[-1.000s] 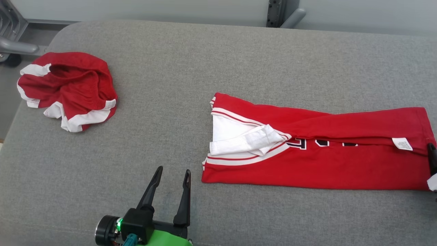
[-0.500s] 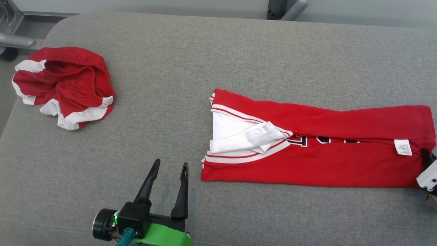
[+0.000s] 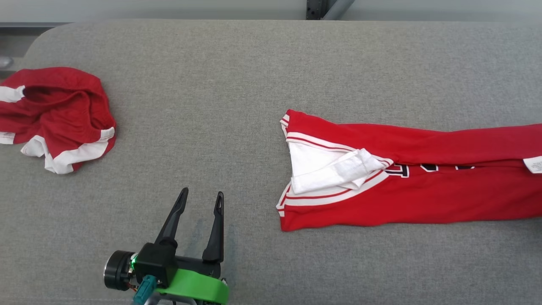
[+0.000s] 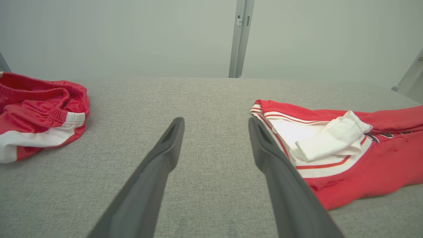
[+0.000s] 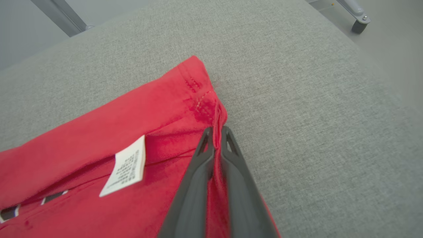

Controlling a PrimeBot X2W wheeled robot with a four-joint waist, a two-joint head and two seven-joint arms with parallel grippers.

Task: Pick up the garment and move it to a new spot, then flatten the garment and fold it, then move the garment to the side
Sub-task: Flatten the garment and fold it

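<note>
The garment (image 3: 423,199) is a red jersey with white trim and dark lettering, folded into a long strip across the right of the grey cushion; it also lies at the right of the left wrist view (image 4: 363,158). In the right wrist view my right gripper (image 5: 216,137) is shut on the hem edge of the garment (image 5: 99,138), beside its white care label (image 5: 127,170). My left gripper (image 3: 200,198) stands open over bare cushion, left of the jersey's collar end, with nothing between its fingers (image 4: 165,148).
A second red and white garment (image 3: 55,116) lies crumpled at the cushion's far left (image 4: 39,119). The grey cushion (image 3: 254,76) ends at a rounded edge on the right (image 5: 380,72), with a caster leg (image 5: 355,16) on the floor beyond.
The head camera has shifted, so the whole scene slid and the right gripper left that view. The right gripper closed on the garment's hem. The left gripper stayed open.
</note>
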